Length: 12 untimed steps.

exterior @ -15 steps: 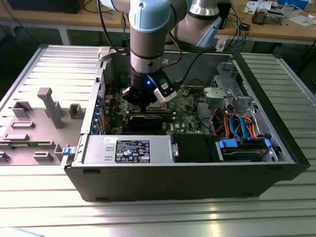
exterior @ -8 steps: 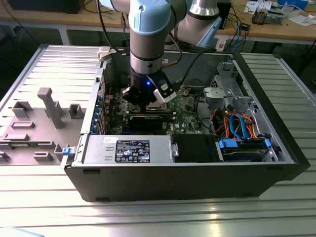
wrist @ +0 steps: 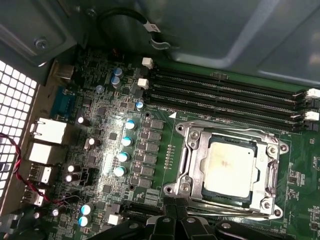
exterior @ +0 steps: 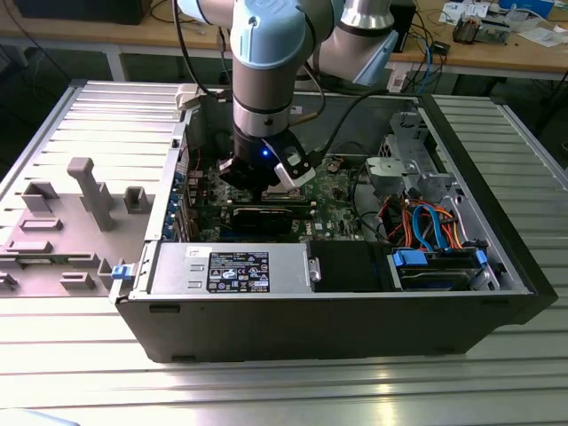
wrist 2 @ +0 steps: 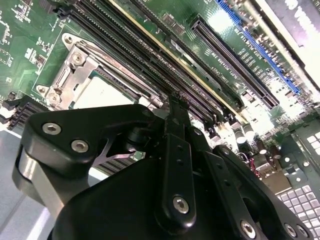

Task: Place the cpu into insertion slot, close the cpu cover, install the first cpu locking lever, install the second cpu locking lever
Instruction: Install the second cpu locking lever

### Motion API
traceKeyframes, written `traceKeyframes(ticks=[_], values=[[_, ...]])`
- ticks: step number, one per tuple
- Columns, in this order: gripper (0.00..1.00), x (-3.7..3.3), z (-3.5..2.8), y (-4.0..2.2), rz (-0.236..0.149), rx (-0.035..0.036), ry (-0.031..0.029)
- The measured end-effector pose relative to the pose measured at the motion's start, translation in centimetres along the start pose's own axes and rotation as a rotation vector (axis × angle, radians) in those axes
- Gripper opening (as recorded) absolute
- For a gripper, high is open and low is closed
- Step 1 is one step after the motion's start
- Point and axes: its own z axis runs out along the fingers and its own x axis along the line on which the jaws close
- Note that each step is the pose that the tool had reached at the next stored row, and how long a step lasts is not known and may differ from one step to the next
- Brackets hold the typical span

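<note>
The cpu, a dull silver square, lies in the insertion slot on the green board. The cpu cover, a thin silver frame, lies flat around the cpu's edges. Thin metal lever rods run along the frame's sides. My gripper hangs just above the board beside one edge of the socket, its black fingers together with nothing seen between them. In the second wrist view the gripper tips meet close to the cpu and the cover. In the exterior view the gripper reaches down inside the open computer case.
Long black memory slots run beside the socket, with capacitors and rear ports on another side. The case holds a power supply and a drive bay with blue and orange cables. A grey fixture stands at the exterior view's left.
</note>
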Motion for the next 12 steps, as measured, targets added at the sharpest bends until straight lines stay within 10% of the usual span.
traceKeyframes(ticks=[12], values=[[0.11, 0.05, 0.02, 0.0, 0.0, -0.008, -0.0015]])
